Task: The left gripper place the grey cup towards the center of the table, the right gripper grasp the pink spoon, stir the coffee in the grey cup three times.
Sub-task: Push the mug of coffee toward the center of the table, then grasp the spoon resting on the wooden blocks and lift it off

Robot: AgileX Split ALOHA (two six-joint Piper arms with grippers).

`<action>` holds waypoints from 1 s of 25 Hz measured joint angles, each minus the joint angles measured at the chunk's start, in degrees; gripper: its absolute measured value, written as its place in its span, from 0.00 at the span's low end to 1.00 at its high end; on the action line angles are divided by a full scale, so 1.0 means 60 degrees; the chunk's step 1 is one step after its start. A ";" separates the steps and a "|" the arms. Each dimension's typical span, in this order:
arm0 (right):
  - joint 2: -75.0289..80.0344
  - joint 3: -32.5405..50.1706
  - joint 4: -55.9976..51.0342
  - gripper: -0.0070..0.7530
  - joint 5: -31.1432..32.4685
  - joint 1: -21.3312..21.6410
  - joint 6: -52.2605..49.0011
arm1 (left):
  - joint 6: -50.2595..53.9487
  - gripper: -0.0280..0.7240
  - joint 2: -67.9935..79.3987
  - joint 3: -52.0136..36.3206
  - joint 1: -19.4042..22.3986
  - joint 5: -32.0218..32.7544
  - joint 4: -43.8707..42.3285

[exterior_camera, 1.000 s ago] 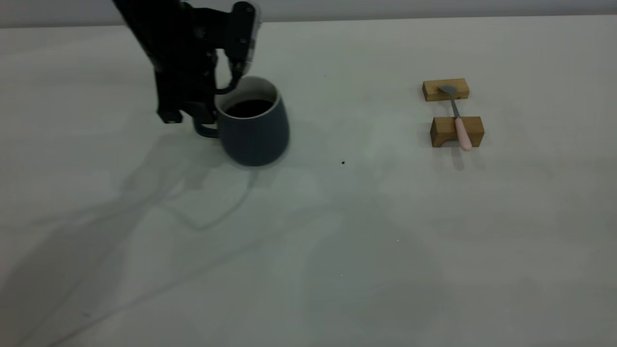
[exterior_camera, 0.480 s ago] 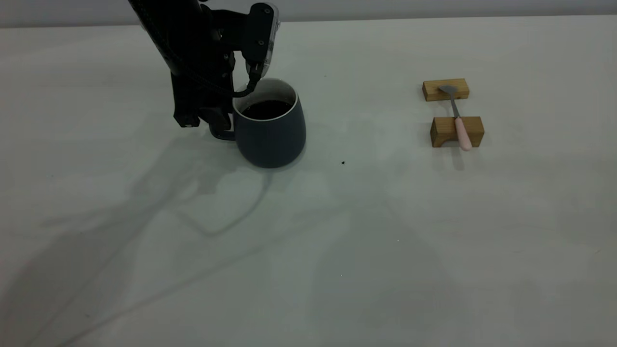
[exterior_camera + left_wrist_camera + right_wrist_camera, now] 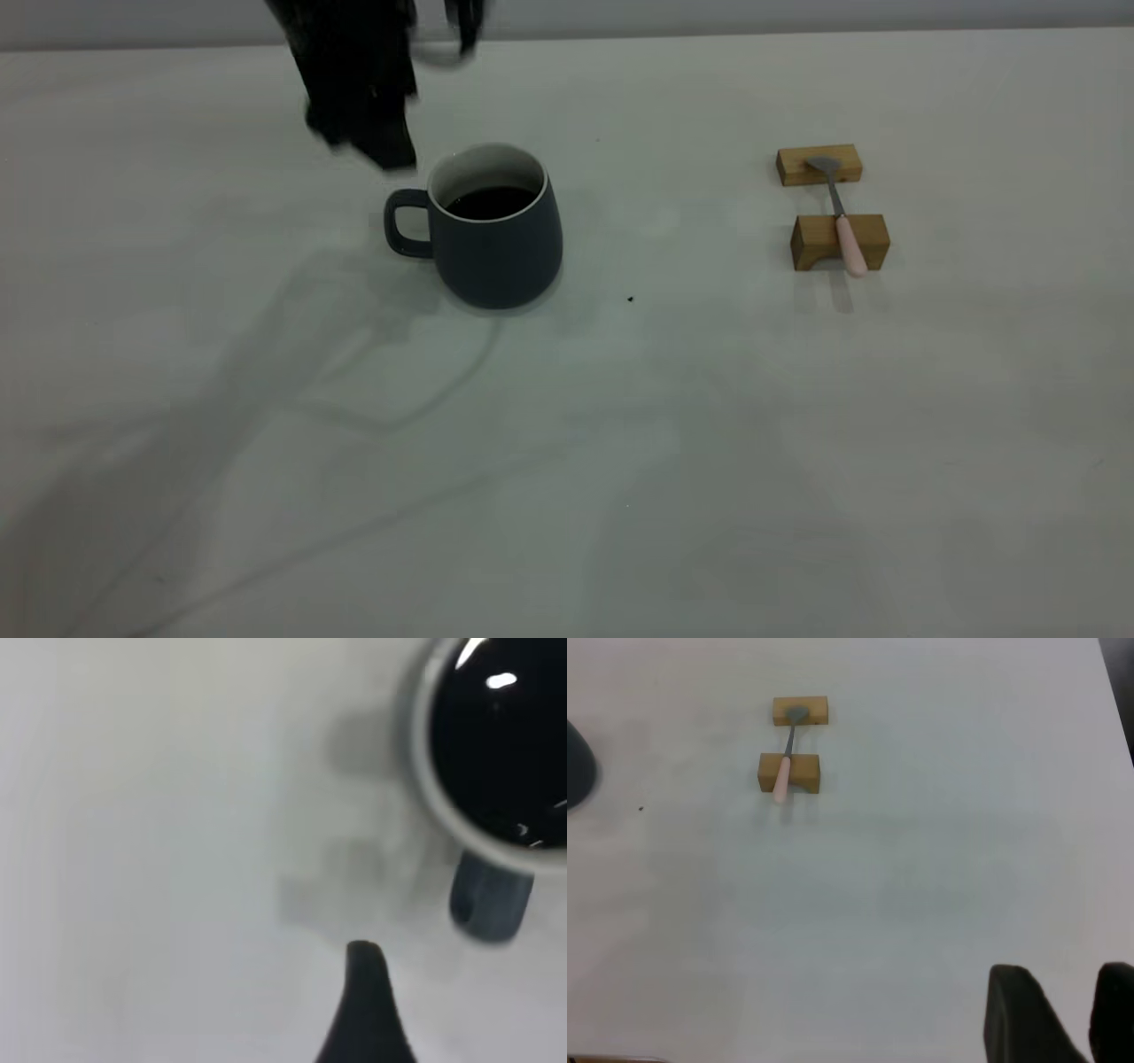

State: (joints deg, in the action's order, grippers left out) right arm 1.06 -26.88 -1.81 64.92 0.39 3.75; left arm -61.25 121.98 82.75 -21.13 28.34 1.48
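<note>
The grey cup [image 3: 498,244] stands upright on the table [image 3: 567,425], left of centre, with dark coffee [image 3: 492,202] inside and its handle [image 3: 403,221] pointing left. My left gripper [image 3: 363,149] hangs open above and just behind the handle, apart from it. In the left wrist view one dark finger [image 3: 365,1001] shows near the handle [image 3: 490,899] and the coffee [image 3: 505,735]. The pink spoon [image 3: 840,217] lies across two wooden blocks at the right. My right gripper [image 3: 1063,997] is open, far from the spoon [image 3: 785,762], and holds nothing.
The spoon's bowl rests on the far wooden block [image 3: 819,165] and its pink handle on the near one [image 3: 840,241]. A small dark speck [image 3: 631,299] lies on the table right of the cup. The cup's edge [image 3: 578,762] shows in the right wrist view.
The left gripper slid the cup a little to the right, let go of its handle, and rose up and back. The cup now stands alone. The spoon has not moved.
</note>
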 joint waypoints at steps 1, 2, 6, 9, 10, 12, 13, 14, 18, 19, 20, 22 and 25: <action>0.0000 0.0000 0.0000 0.32 0.0000 0.0000 0.0000 | 0.0466 0.88 -0.0306 0.0000 0.0000 0.0191 -0.0077; 0.0000 0.0000 0.0000 0.32 0.0000 0.0000 0.0000 | 0.1039 0.86 -0.0686 0.0000 0.0000 0.0435 -0.0127; 0.0000 0.0000 0.0000 0.32 0.0000 0.0000 0.0000 | 0.2924 0.75 -0.2225 0.0000 0.0000 0.1895 -0.0247; 0.0000 0.0000 0.0000 0.32 0.0000 0.0000 0.0000 | 0.3767 0.67 -0.3224 0.0000 0.0000 0.3274 -0.0247; 0.0000 0.0000 0.0000 0.32 0.0000 0.0000 0.0000 | 0.4039 0.65 -0.3620 0.0000 0.0000 0.3926 -0.0247; 0.0000 0.0000 0.0000 0.32 0.0000 0.0000 0.0000 | 0.4367 0.61 -0.4182 0.0000 0.0000 0.4875 -0.0247; 0.0000 0.0000 0.0000 0.32 0.0000 0.0000 0.0000 | 0.4475 0.60 -0.4417 0.0000 0.0000 0.5426 -0.0247; 0.0000 0.0000 0.0000 0.32 0.0000 0.0000 0.0000 | 0.4593 0.58 -0.4721 0.0000 0.0000 0.5955 -0.0247; 0.0000 0.0000 0.0000 0.32 -0.0008 0.0000 0.0000 | 0.5130 0.54 -0.5501 0.0000 0.0000 0.6430 -0.0178; 0.0000 0.0000 0.0000 0.32 -0.0008 0.0000 0.0000 | 0.5266 0.53 -0.5674 0.0000 0.0000 0.6430 -0.0167; 0.0000 0.0000 0.0000 0.32 -0.0008 0.0000 0.0000 | 0.5392 0.52 -0.5808 0.0000 0.0000 0.6430 -0.0167; 0.0000 0.0000 0.0000 0.32 -0.0008 0.0000 0.0000 | 0.5784 0.51 -0.6138 0.0000 0.0000 0.6430 -0.0158; 0.0000 0.0000 0.0000 0.32 -0.0008 0.0000 0.0000 | 0.6390 0.50 -0.6669 -0.0009 0.0000 0.6430 -0.0247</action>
State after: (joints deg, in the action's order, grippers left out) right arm 1.06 -26.88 -1.81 64.87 0.39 3.75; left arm -22.90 81.97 82.70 -21.13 66.92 0.00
